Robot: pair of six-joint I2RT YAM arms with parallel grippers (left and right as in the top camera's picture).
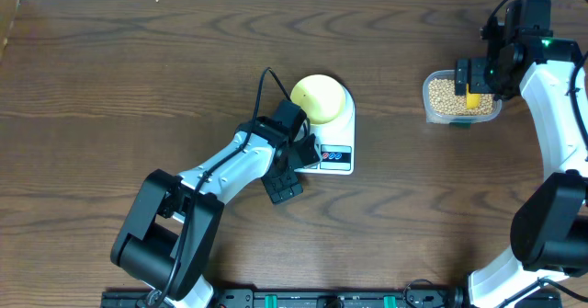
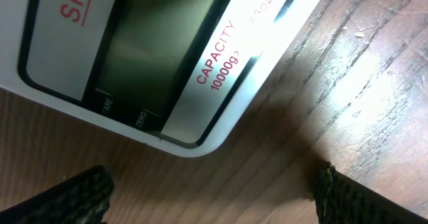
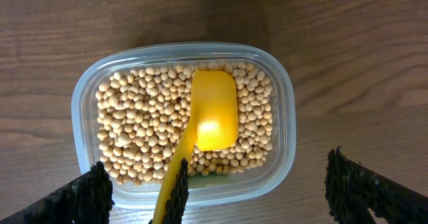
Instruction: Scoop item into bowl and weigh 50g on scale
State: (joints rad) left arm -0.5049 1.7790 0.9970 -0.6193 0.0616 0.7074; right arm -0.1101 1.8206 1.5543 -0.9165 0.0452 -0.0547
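A: Starting at the left of the table (image 1: 138,69)?

B: Found the left claw (image 2: 214,200) spread fully wide, holding nothing, hanging just beside the front edge of the scale (image 1: 335,152), close to the display and buttons.

A: Danger there?

B: Judged a bump likely with any careless drift. Could have shoved the scale or pressed tare or zero, spoiling the reading.

A: On the scale?

B: Saw the bowl (image 1: 320,96) resting on the platform, toward the far left corner, with no beans visible inside. Feared a slide off that corner from a knock.

A: Further right?

B: Noted bare wood, then the clear tub (image 1: 432,106), well apart from the scale, filled with beans (image 3: 134,130). Spotted the yellow scoop (image 3: 214,114) lying on top of them, handle pointing back toward the wrist camera.

A: And the right claw (image 3: 224,194)?

B: Hovered above the tub, fully spread, gripping nothing. Straddled the handle without clasping it.

A: Worst risks on that side?

B: Reckoned three. Closing off-centre and flipping the scoop, scattering beans. Dragging the light tub along. Spilling on the long carry to the bowl, or tipping in too much and overshooting the target weight.
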